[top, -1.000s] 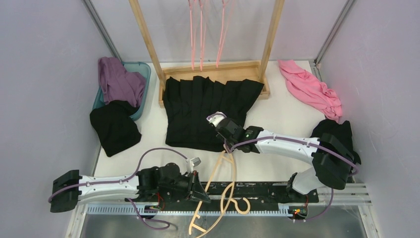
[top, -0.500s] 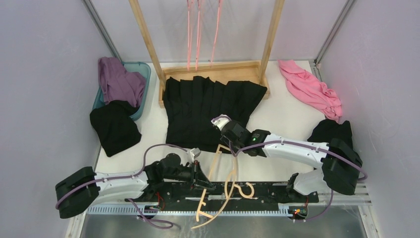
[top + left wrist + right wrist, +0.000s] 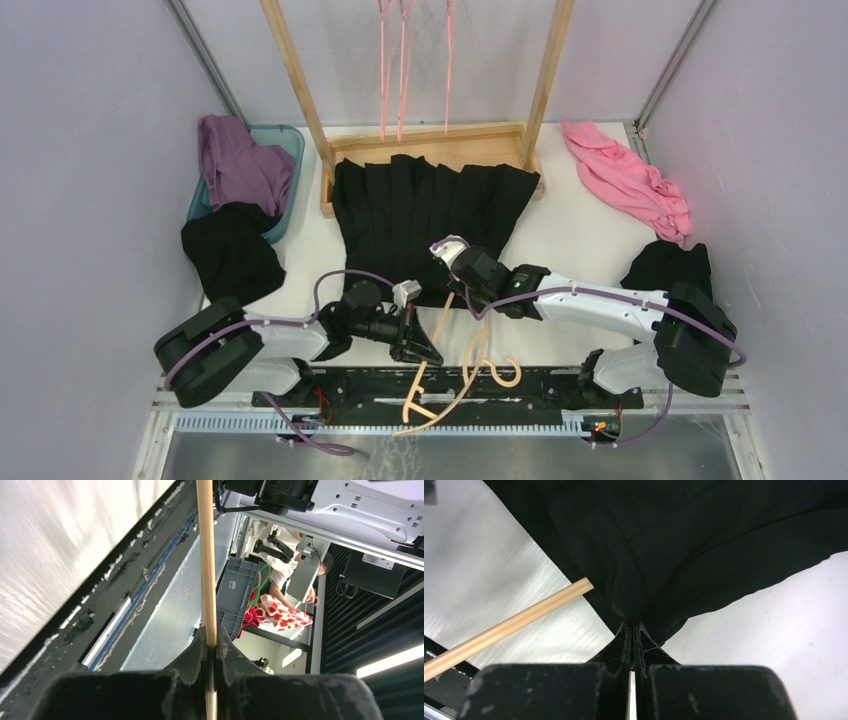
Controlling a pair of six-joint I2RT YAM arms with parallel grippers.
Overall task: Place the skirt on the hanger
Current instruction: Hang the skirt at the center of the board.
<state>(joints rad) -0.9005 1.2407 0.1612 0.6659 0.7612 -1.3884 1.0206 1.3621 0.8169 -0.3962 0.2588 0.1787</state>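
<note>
The black pleated skirt [image 3: 425, 215] lies flat on the table in front of the wooden rack. My right gripper [image 3: 452, 275] is shut on the skirt's near edge [image 3: 644, 545], pinching a fold of the fabric. The pale beige hanger [image 3: 458, 368] lies tilted over the near table edge, its hook toward the right. My left gripper [image 3: 418, 352] is shut on one thin bar of the hanger [image 3: 206, 565]. One hanger end [image 3: 509, 622] shows just left of the pinched fabric in the right wrist view.
A wooden rack [image 3: 300, 90] with thin pink wire hangers [image 3: 400, 60] stands at the back. A teal basin [image 3: 285, 140] with a purple garment [image 3: 235, 160] and a plain black garment [image 3: 230, 255] lie at left. A pink garment [image 3: 630, 180] and another black garment [image 3: 665, 265] lie at right.
My left gripper has carried the hanger forward and right, toward the skirt's near edge. My right gripper has drawn the skirt's edge slightly toward me. The pink hangers sway.
</note>
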